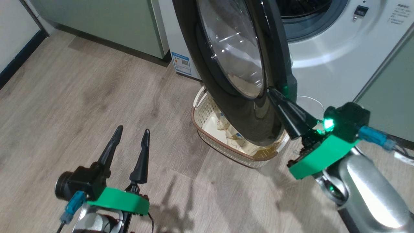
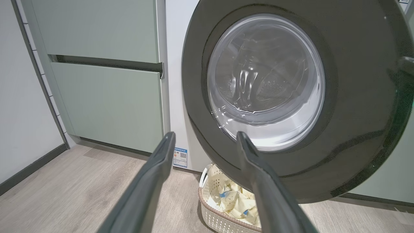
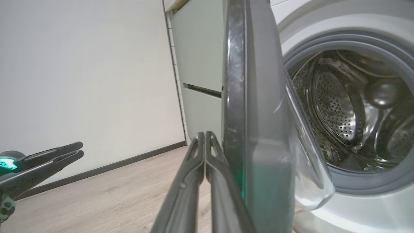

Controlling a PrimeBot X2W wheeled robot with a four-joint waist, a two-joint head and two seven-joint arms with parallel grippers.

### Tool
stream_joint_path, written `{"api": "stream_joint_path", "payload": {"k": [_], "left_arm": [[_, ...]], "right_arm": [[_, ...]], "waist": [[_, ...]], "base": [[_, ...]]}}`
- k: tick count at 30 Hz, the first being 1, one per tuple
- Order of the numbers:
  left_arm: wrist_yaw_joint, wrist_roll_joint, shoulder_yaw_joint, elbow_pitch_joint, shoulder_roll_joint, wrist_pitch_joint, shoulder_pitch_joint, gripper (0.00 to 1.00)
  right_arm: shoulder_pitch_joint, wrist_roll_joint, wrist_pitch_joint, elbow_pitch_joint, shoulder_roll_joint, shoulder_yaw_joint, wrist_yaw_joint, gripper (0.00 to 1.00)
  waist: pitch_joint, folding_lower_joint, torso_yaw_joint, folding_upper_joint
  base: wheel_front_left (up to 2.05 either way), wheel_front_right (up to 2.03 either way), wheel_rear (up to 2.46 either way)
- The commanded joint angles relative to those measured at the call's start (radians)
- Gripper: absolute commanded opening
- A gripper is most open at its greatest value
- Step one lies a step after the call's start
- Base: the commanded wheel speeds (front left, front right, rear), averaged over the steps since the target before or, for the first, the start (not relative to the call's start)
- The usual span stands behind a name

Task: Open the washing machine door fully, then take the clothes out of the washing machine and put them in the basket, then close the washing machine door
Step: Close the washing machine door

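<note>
Glossy black door [image 1: 241, 121] stands partly open above basket [image 1: 203, 113] holding cream clothes [image 1: 224, 131]

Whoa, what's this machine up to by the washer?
It's doing laundry. Its shut right claw sits at the edge of the half-open washing machine door. The clothes already lie in the basket on the floor below the door, and the drum looks empty. The left claw hangs open, holding nothing.

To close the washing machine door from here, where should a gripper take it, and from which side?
Likely the thin free rim of the washing machine door, from its outer side: the glossy face is broad and smooth, nothing to pinch. The right gripper sits there.
</note>
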Motion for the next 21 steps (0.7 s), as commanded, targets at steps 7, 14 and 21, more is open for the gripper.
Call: {"api": "stream_joint_path", "payload": {"k": [7,14,21], "left_arm": [[-0.003,0.014,0.022,-0.039,-0.004,-0.006,-0.055,1.0],[-0.01,0.015,0.016,-0.041,-0.015,-0.006,-0.07,1.0],[-0.016,0.019,0.014,-0.047,-0.025,-0.006,-0.085,1.0]], "right_arm": [[-0.053,-0.022,0.002,-0.009,-0.013,-0.07,0.001,0.0],[-0.094,-0.04,0.019,0.031,-0.037,-0.12,0.001,0.0],[-0.144,-0.051,0.028,0.08,-0.066,-0.172,0.001,0.0]], "waist": [[0.011,0.0,0.001,0.0],[0.036,0.0,0.007,0.0],[0.061,0.0,0.018,0.0]], "base": [[0.0,0.0,0.0],[0.0,0.0,0.0],[0.0,0.0,0.0]]}}
